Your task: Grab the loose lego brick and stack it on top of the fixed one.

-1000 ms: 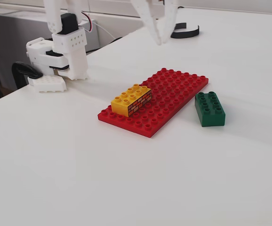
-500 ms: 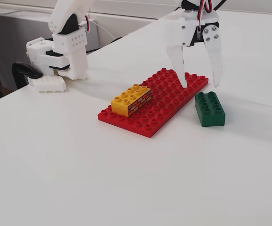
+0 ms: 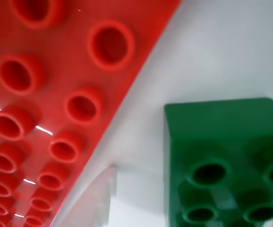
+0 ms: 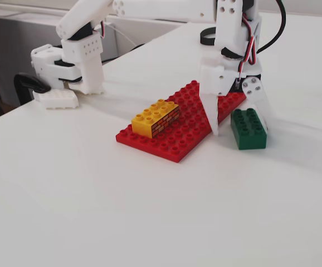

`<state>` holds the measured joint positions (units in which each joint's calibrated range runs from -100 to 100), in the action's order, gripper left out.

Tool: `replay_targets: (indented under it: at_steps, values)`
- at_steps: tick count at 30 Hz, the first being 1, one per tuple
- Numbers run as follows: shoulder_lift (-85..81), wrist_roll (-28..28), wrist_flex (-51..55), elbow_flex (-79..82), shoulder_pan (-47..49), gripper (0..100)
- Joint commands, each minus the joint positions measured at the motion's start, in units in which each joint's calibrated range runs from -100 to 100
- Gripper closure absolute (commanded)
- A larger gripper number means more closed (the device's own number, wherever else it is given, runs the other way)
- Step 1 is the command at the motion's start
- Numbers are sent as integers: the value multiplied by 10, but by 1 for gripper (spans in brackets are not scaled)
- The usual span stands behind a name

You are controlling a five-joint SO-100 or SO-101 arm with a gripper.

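Observation:
The loose lego brick (image 4: 249,131) is dark green and lies on the white table just right of the red baseplate (image 4: 166,142). My gripper (image 4: 240,129) is open and lowered around it, one finger (image 4: 213,119) on its left between brick and baseplate, the other on its right. In the wrist view the green brick (image 3: 226,142) fills the lower right, the red baseplate (image 3: 56,94) the left, and a pale finger (image 3: 91,203) shows at the bottom. The fixed one (image 4: 155,118), yellow with a brick-wall side, sits on the baseplate's near left part.
The arm's white base (image 4: 77,61) stands at the back left beside a white block (image 4: 55,99) and a black clamp (image 4: 27,83) at the table edge. A black curved part (image 4: 207,36) lies at the back.
The gripper has dropped from above the baseplate's far end down to the table, its open fingers now straddling the green brick. Neither brick has moved.

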<state>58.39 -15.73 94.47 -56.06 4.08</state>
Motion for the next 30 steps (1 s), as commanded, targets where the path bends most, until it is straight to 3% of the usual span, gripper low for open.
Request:
replay_targets:
  at_steps: [1, 4, 5, 10, 20, 23, 30]
  values:
    - [7, -3, 1, -17, -5, 72]
    - [7, -5, 3, -17, -4, 97]
    - [6, -4, 1, -17, -5, 100]
    - [1, -3, 15, -19, -6, 88]
    - [-205, 56, 55, -75, -8, 88]
    - [-300, 68, 55, -1, -10, 88]
    - [-505, 112, 52, 346, -27, 88]
